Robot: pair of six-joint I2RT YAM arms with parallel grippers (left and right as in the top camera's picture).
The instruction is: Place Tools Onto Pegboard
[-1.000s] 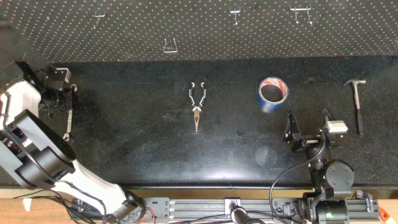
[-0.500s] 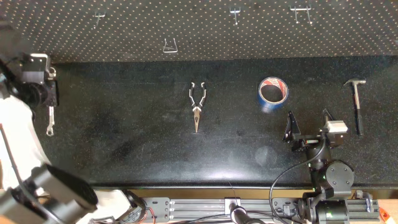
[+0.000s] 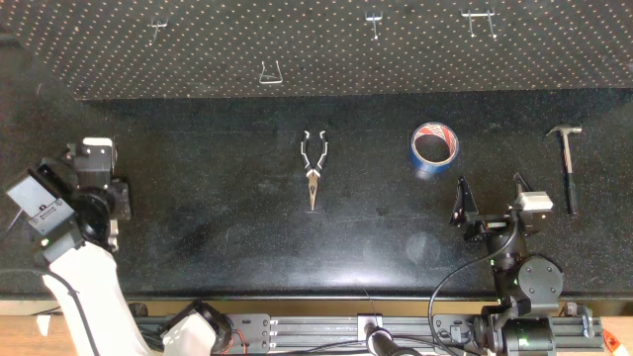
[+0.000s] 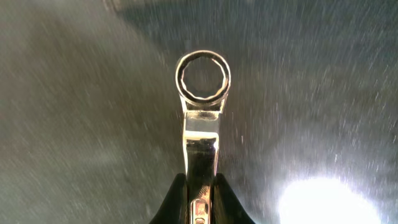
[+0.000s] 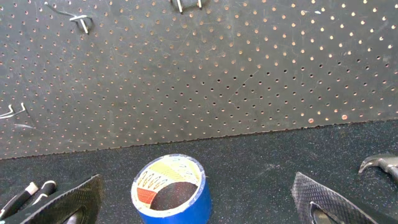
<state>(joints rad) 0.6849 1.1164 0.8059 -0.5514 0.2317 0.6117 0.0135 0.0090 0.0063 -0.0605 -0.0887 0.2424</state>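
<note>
Left claw pinching wrench by shank. Ring end sticks straight out past fingertips, long axis in line with claw. Wrench over black table, well short of pegboard, toward its left end. Leftmost hook on pegboard nearest, so left arm's job, I reckon: ring must face hook. Right claw spread wide, holding nothing, facing tape in front of pegboard's right half.
</note>
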